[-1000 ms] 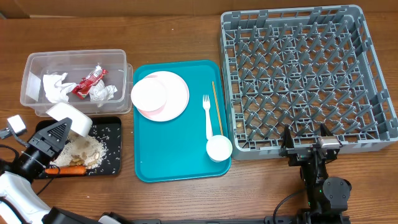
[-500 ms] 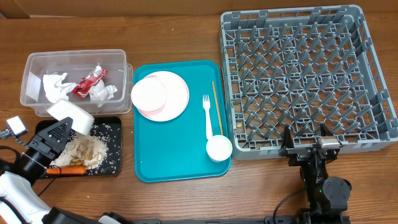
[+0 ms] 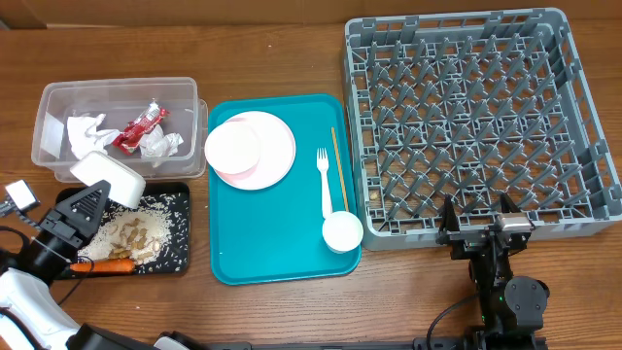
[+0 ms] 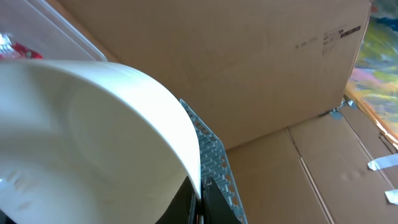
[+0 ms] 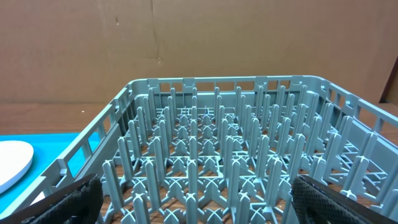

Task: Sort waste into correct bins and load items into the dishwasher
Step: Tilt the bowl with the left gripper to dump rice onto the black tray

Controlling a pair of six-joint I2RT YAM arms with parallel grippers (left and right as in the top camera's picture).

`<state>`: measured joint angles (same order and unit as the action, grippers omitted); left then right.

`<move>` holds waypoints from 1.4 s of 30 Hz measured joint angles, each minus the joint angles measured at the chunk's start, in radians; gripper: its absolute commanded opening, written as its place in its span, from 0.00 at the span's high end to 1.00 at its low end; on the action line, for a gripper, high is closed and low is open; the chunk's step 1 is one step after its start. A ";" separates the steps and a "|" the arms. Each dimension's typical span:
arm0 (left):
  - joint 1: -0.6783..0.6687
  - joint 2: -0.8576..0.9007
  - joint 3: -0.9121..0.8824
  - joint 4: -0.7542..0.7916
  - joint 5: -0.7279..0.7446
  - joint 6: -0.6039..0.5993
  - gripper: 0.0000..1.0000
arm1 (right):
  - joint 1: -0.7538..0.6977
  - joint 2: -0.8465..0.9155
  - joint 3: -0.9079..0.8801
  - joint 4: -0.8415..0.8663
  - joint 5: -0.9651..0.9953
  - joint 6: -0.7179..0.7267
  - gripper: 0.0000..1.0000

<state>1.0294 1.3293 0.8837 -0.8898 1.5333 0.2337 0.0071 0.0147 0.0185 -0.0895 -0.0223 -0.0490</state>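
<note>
Bowl (image 3: 109, 178) clamped in L fingers (image 3: 95, 197), tipped over black tray (image 3: 181, 264); R fingers (image 3: 478, 233) spread wide, empty

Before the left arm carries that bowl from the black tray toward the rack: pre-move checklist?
1. Left gripper shut on white bowl: ok.
2. Bowl fully emptied: cannot tell, only part of its inside shows.
3. Rice and carrot inside black tray: ok.
4. Dish rack pegs free: ok.
5. Right gripper open, at the rack's near edge: ok.
</note>
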 measured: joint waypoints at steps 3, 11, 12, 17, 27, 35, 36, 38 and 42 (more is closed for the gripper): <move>0.000 0.000 0.000 -0.024 0.001 -0.018 0.96 | 0.000 0.000 0.000 0.000 0.000 0.000 0.00; 0.000 0.000 -0.001 -0.011 0.006 -0.061 0.96 | 0.000 0.000 0.000 0.000 0.000 0.000 0.00; 0.000 0.000 -0.001 -0.019 0.008 -0.069 0.96 | 0.000 0.000 0.000 0.000 0.000 0.000 0.00; 0.000 0.000 -0.001 -0.031 0.015 -0.090 0.96 | 0.000 0.000 0.000 0.000 0.000 0.000 0.00; 0.000 0.000 -0.002 -0.025 0.002 -0.125 0.96 | 0.000 0.000 0.000 0.000 0.000 0.000 0.00; 0.000 0.000 -0.003 -0.021 0.011 -0.122 0.96 | 0.000 0.000 0.000 0.000 0.000 0.001 0.00; 0.000 0.000 -0.002 -0.007 0.006 -0.124 0.96 | 0.000 0.000 0.000 0.000 0.000 0.000 0.00; 0.000 0.000 -0.002 -0.047 0.000 -0.122 0.96 | 0.000 0.000 0.000 0.001 0.000 0.000 0.00; 0.000 0.000 -0.003 -0.037 0.003 -0.097 0.96 | 0.000 0.000 0.000 0.000 0.000 0.001 0.00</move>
<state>1.0294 1.3289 0.8810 -0.9268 1.5368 0.1368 0.0071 0.0147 0.0185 -0.0895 -0.0223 -0.0483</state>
